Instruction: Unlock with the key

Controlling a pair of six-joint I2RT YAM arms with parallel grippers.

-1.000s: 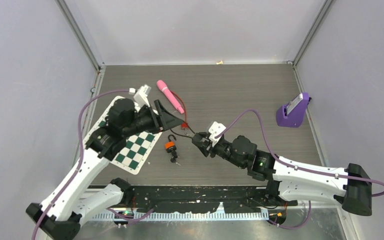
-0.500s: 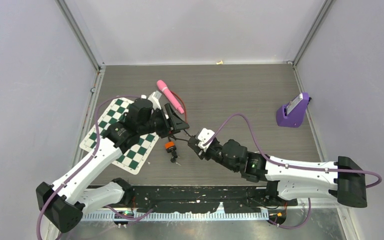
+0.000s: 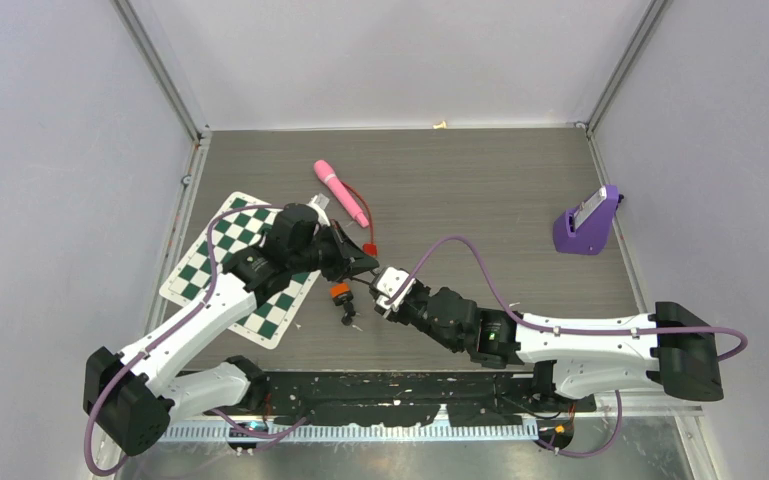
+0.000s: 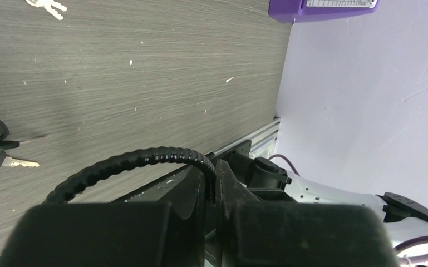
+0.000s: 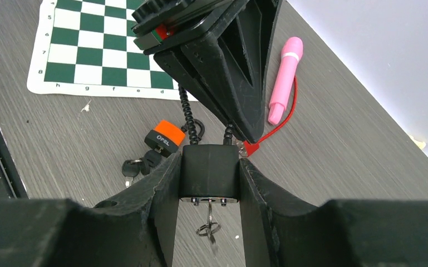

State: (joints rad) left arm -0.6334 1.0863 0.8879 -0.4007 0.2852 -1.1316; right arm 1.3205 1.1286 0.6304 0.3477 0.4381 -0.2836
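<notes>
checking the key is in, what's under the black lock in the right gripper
A small key with a ring hangs under the black lock, between the right gripper's fingers. Its blade is hidden inside the lock body.

Odds and ends sitting about on the grey wood-grain counter

A green-and-white chessboard mat is lying askew at the left. A pink pen-shaped tool is resting near its far side, with a red cord trailing from it. A purple holder is standing well apart by the right wall.
</notes>
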